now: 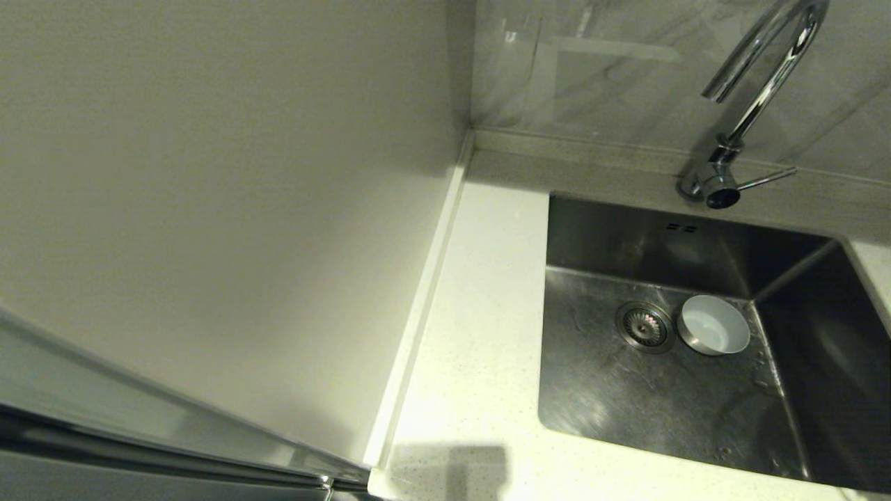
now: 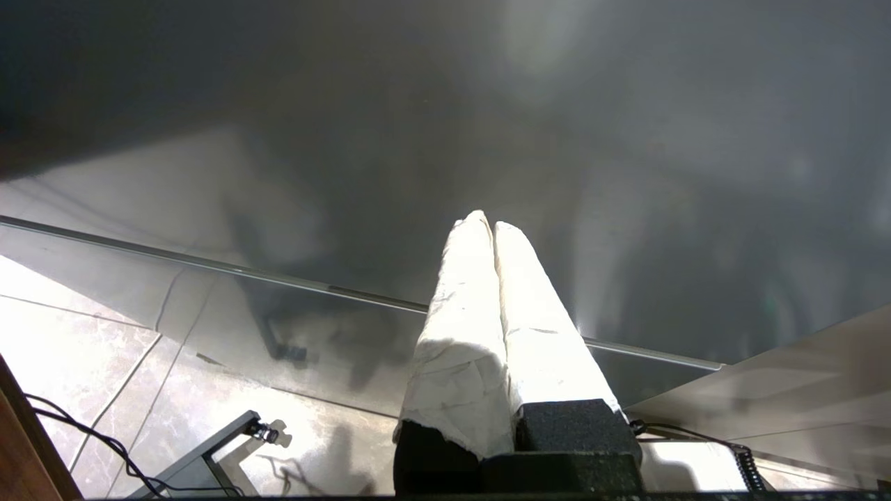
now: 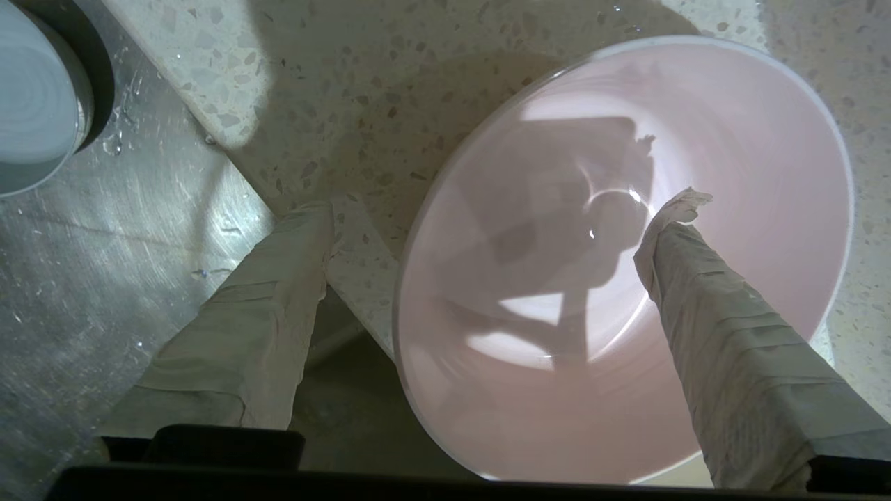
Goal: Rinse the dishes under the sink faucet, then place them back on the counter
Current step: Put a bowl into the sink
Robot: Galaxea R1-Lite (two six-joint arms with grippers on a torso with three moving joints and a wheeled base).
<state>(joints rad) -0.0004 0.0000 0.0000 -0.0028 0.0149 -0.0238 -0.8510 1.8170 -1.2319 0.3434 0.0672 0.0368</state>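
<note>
Pink bowl (image 3: 626,264) on counter (image 3: 362,90) – right gripper (image 3: 487,223) spread (left gripper (image 2: 487,229) pressed together)

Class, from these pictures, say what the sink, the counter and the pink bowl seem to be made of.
Sink: brushed stainless steel, judging by grey sheen and fine scratches. Counter: speckled white stone or composite, smooth. Pink bowl: glossy glazed ceramic or perhaps plastic; highlights shine, material uncertain.
</note>
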